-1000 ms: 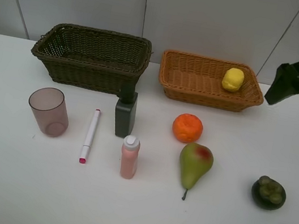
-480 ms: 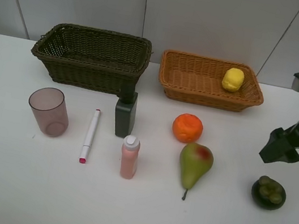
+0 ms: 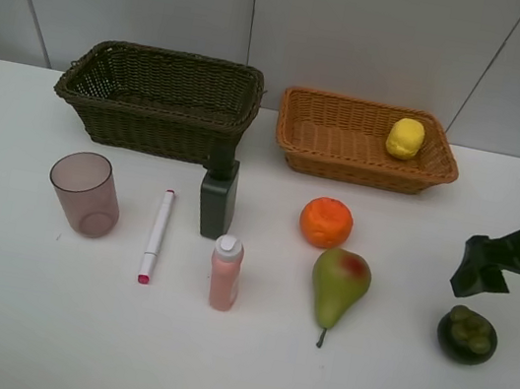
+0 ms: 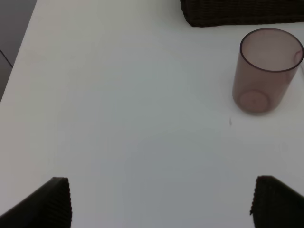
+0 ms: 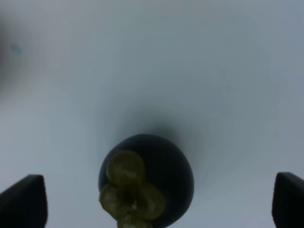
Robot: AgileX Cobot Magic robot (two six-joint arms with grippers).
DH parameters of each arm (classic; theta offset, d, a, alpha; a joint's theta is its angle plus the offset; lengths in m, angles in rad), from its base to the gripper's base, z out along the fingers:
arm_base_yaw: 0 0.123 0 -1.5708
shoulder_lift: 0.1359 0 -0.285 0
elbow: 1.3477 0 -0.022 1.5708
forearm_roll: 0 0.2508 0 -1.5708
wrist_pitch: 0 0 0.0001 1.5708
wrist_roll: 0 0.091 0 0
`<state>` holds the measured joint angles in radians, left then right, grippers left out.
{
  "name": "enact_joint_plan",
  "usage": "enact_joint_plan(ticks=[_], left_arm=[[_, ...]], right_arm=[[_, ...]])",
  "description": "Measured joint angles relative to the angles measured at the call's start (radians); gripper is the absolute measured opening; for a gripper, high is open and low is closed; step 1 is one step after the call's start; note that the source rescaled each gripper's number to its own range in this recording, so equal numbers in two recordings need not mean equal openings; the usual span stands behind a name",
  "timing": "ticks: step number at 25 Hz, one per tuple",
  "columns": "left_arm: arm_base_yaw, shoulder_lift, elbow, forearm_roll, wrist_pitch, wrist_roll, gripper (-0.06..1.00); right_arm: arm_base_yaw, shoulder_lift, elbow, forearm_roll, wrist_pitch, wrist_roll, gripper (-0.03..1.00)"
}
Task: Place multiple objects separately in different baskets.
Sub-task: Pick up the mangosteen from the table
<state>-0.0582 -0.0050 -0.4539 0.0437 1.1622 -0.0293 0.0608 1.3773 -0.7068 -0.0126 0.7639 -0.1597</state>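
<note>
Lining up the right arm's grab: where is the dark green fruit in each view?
Exterior high: fruit at lower right, right of the pear.
Left wrist: not in it.
Right wrist: centred between the tips of the right hand.
Shared landmark: the white table.

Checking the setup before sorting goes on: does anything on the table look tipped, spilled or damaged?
Nothing stands out. The translucent pinkish cup, dark green bottle and pink bottle stand upright; nothing is spilled or broken.
</note>
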Motion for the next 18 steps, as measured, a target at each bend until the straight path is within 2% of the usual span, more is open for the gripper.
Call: enact_joint_plan(ticks=[7, 18], left_arm=[[0.0, 0.0, 0.0, 0.0, 0.0, 0.0, 1.0], [0.0, 0.0, 0.0, 0.0, 0.0, 0.0, 1.0]], right_arm=[[0.0, 0.0, 0.0, 0.0, 0.001, 0.126, 1.0], [0.0, -0.001, 0.094, -0.016, -0.022, 0.185, 1.0]])
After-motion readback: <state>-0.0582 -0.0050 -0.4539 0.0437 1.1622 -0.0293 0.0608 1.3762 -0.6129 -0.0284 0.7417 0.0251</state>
